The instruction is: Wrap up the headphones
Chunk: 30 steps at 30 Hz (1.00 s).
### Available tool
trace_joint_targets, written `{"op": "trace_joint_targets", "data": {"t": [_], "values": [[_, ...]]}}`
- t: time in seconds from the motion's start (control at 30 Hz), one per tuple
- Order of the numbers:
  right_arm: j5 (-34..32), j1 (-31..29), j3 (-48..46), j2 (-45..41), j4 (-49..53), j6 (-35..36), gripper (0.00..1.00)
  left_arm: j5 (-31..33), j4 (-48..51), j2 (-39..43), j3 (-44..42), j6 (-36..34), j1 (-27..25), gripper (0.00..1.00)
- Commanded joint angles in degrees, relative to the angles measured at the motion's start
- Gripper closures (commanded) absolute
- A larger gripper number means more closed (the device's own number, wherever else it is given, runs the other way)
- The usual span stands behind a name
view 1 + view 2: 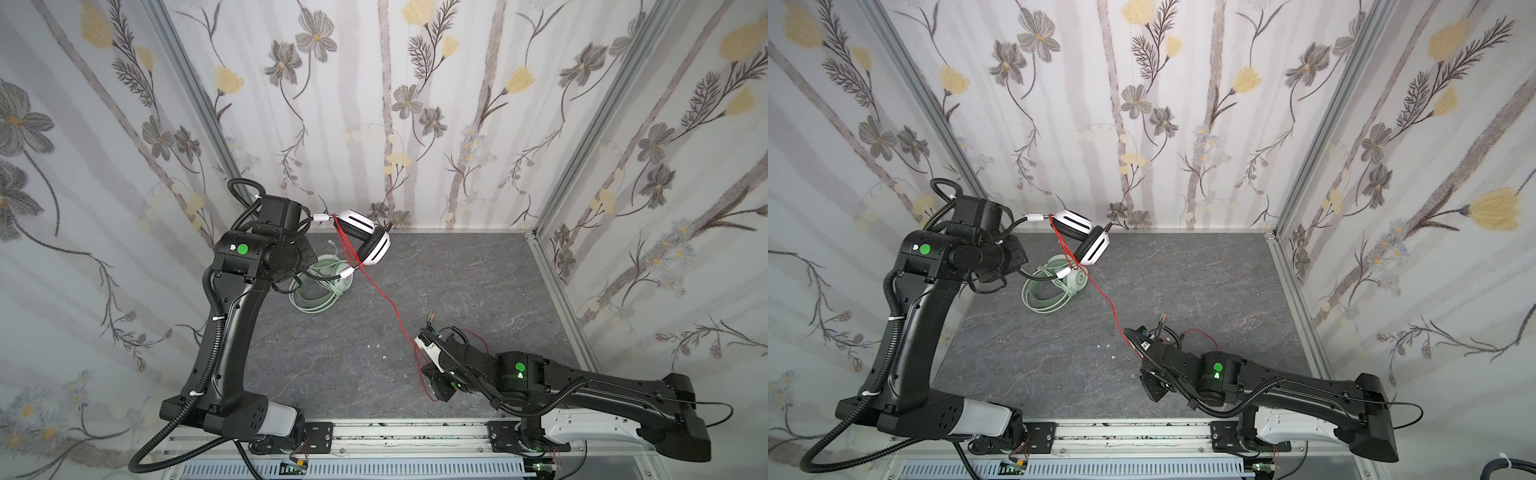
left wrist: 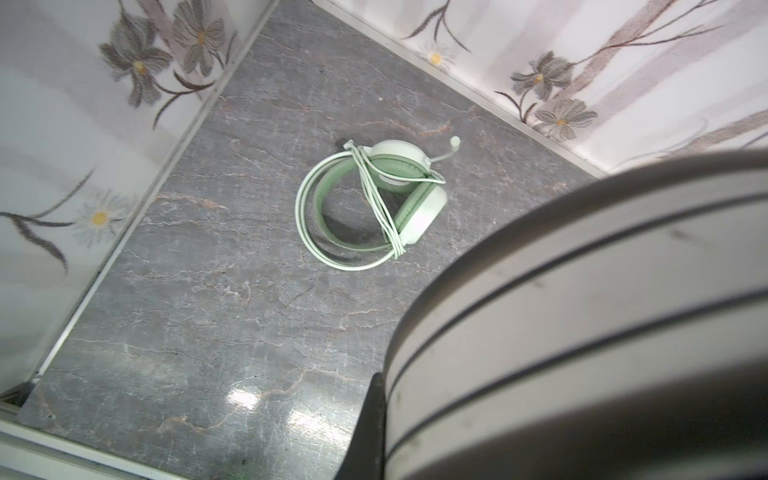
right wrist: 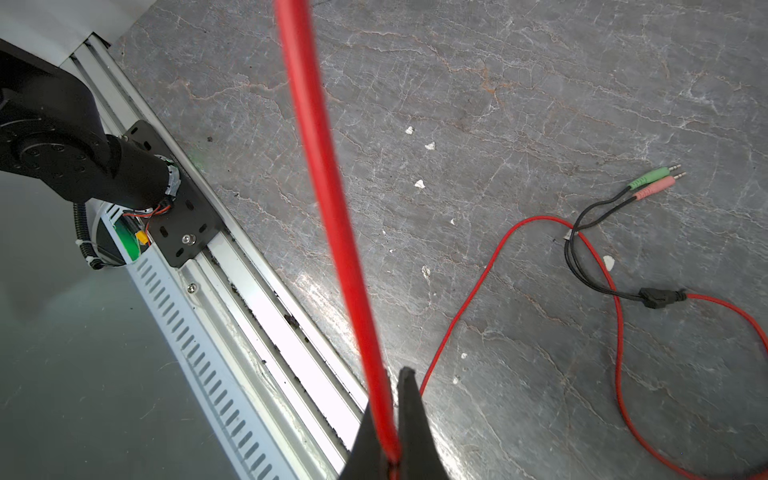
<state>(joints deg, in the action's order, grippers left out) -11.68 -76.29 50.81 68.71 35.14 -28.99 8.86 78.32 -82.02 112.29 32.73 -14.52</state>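
Red cable [image 3: 336,232] fills my right wrist view: thin, limp, probably slippery, pinched in the closed right gripper [image 3: 390,415]. My left gripper [image 1: 306,249] is clamped on the stiff band [image 2: 582,291], the safest hold I judge, of the light white-and-black headset [image 1: 374,245], held in the air high above the green headset [image 1: 320,291]. Its ear cups [image 1: 353,222] point away from that gripper, and the cable stretches in a straight diagonal away from the green headset.

A robot lab cell: left arm [image 1: 232,332] and right arm [image 1: 582,386] bolted to an aluminium rail [image 1: 415,436] along a grey stone-patterned table [image 1: 478,282], boxed in by flower-papered panels [image 1: 415,104] in metal framing [image 1: 557,199].
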Motion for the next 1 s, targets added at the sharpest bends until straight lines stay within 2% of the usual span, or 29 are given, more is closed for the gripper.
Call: {"op": "trace_joint_targets", "data": {"t": [0.0,0.27,0.47,0.53,0.8,0.97], "values": [[-5.7,-2.8,3.1,0.8,4.8,-2.0,1.00,6.0,-1.4,-0.4,-0.8,2.4,0.0,1.00],[-17.1,-10.5,18.2,3.9,19.4,-1.6,1.00,8.6,-4.1,1.3,-8.0,1.5,-0.1,1.00],[-23.0,-11.9,29.5,5.8,27.2,0.6,1.00,12.0,-4.2,1.7,-12.7,0.3,-2.3,1.00],[-24.9,-11.9,32.2,6.3,28.9,1.4,1.00,15.3,-4.1,1.9,-14.2,-0.4,-4.2,1.00],[-31.7,-11.9,36.8,5.7,30.8,4.0,1.00,27.9,-3.1,3.0,-20.5,-3.9,-11.7,1.00],[-35.6,-11.6,37.9,5.2,30.9,6.3,1.00,31.8,-2.3,4.0,-23.3,-3.8,-15.4,1.00]]}}
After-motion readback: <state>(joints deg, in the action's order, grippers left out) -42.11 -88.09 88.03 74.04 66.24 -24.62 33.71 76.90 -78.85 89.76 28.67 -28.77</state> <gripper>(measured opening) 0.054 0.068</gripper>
